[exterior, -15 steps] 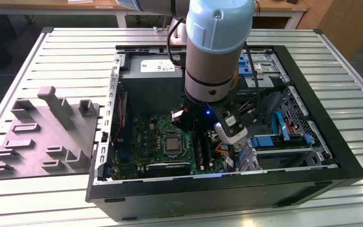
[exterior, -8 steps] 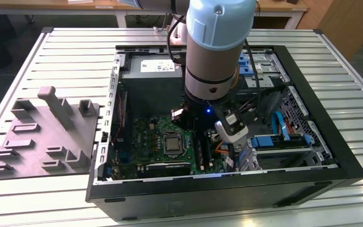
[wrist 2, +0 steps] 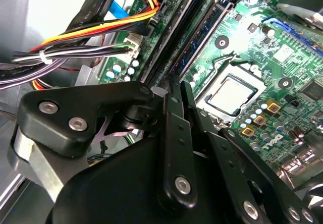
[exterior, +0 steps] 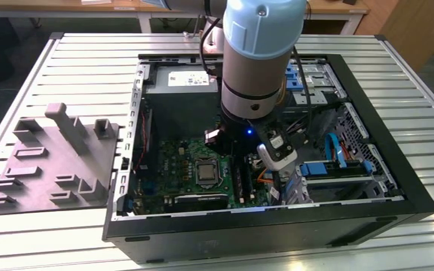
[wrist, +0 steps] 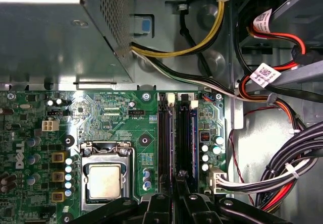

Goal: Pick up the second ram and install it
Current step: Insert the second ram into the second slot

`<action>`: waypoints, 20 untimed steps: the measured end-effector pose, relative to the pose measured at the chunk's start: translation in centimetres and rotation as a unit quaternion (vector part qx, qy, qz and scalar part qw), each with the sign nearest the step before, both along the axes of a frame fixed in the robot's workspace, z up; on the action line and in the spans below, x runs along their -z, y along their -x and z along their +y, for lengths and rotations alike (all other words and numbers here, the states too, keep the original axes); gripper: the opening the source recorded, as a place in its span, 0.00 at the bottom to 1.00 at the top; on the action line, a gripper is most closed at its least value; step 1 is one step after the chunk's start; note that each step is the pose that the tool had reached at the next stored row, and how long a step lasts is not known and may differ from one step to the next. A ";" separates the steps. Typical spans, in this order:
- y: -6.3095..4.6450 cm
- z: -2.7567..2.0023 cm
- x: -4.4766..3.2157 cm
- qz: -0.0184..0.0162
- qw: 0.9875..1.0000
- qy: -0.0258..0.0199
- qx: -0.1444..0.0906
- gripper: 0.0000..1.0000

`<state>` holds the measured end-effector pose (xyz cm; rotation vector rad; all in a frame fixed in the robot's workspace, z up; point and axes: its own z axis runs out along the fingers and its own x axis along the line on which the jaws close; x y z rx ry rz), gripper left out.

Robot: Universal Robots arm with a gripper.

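Observation:
My gripper [exterior: 236, 161] is down inside the open computer case [exterior: 383, 141], over the memory slots of the green motherboard [exterior: 183, 164]. In both wrist views its black fingers [wrist 2: 174, 98] stand pressed close together, the gripper [wrist: 180, 177] sitting on the near end of the slot row. The second ram [wrist 2: 202, 35] is a narrow blue-green strip on edge that runs away from the fingertips along a slot [wrist: 187, 133], beside a black slot [wrist: 164, 143]. In the exterior view it shows as a dark strip [exterior: 241, 182] under the wrist. How deep it sits in the slot is hidden.
The processor socket [wrist: 103, 181] lies beside the slots. A grey power-supply box [exterior: 179, 84] fills the case's far end. Bundled cables [wrist: 282, 173] crowd the other side of the slots. A grey tray with upright blocks [exterior: 51, 158] rests on the slatted table at the exterior view's left.

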<state>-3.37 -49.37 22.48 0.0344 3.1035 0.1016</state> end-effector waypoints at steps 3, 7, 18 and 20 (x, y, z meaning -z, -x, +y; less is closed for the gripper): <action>0.0 0.00 0.00 0.000 1.000 0.000 0.000 0.18; 0.0 0.00 0.00 0.000 1.000 0.000 0.000 0.18; 0.0 0.00 -0.80 0.000 1.000 0.000 0.000 0.18; 0.0 0.00 -1.09 0.000 1.000 0.000 0.000 0.18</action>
